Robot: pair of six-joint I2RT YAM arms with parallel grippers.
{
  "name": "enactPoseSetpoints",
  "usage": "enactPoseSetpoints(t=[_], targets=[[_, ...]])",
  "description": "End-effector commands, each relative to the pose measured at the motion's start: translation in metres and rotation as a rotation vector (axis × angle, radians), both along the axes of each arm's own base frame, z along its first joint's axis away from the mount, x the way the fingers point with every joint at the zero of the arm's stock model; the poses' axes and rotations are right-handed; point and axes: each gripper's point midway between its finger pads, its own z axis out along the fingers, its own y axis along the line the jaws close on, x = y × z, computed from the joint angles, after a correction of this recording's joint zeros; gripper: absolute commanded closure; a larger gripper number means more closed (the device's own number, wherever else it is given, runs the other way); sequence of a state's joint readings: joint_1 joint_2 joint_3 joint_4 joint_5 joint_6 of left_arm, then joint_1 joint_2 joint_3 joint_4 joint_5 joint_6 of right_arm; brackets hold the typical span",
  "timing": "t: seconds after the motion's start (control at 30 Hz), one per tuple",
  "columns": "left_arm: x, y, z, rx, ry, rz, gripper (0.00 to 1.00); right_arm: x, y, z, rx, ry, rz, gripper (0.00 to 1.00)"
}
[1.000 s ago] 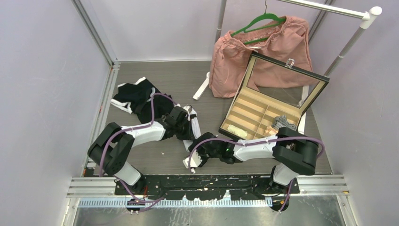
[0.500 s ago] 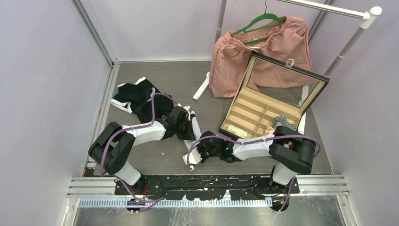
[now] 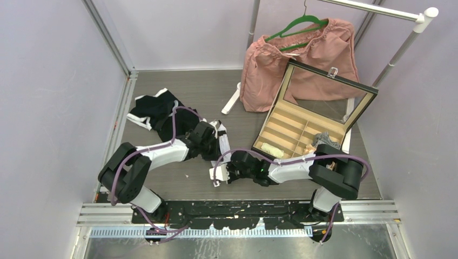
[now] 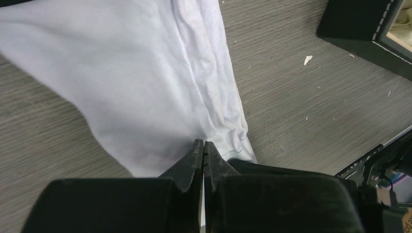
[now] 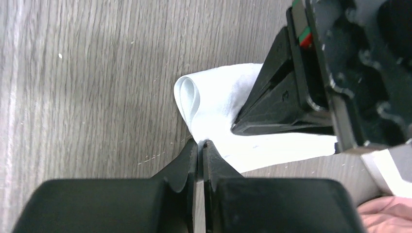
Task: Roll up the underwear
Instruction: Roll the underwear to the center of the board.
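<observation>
Pinching the same cloth, both arms? the desk asks.

Both, says the photographer. The left gripper (image 4: pixel 203 144) has its fingers pressed together at the near end of the white underwear (image 4: pixel 145 73). Creases in the cloth run toward the tips, so it looks clamped on the fabric. The right gripper (image 5: pixel 199 144) meets the same piece at its edge, just beside a small folded loop. Its fingers are all but together, with only a sliver between them, and appear to nip the hem.

And where does the garment lie?

On the grey wood-grain table (image 3: pixel 216 91), near the middle and toward the front, drawn out as a narrow white strip. The two grippers sit close together at its near end. From the right wrist, the left one's black fingers rest on the cloth just beyond the right one's tips.

Anything else in shot?

A heap of black underwear (image 3: pixel 156 110) with white trim lies at the left, behind the left arm. To the right stands an open case (image 3: pixel 294 123) with tan compartments and its lid raised. Behind it is a pink garment (image 3: pixel 270 75) on a green hanger (image 3: pixel 294 24)
</observation>
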State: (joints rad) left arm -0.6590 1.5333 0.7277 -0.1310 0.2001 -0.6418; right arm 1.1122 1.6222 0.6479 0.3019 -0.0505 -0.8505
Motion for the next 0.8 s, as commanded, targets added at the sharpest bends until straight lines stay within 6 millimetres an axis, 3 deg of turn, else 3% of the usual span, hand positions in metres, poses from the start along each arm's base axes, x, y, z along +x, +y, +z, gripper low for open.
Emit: enactPoseSetpoints(t=[0.0, 0.13, 0.27, 0.5, 0.77], targets=[[0.002, 0.005, 0.031, -0.004, -0.055, 0.017, 0.97, -0.006, 0.005, 0.016, 0.132, 0.101, -0.081, 0.99], [0.008, 0.014, 0.061, -0.027, -0.133, 0.081, 0.85, -0.011, 0.003, 0.020, 0.143, 0.201, -0.168, 0.99], [0.012, 0.034, 0.080, -0.003, -0.201, 0.175, 0.79, -0.021, 0.003, 0.021, 0.148, 0.270, -0.186, 0.99], [0.000, 0.072, 0.092, 0.046, -0.254, 0.292, 0.77, -0.039, 0.015, 0.033, 0.216, 0.452, -0.237, 0.99], [-0.020, 0.085, 0.100, 0.004, -0.271, 0.305, 0.77, -0.062, 0.032, 0.045, 0.284, 0.713, -0.269, 0.99]])
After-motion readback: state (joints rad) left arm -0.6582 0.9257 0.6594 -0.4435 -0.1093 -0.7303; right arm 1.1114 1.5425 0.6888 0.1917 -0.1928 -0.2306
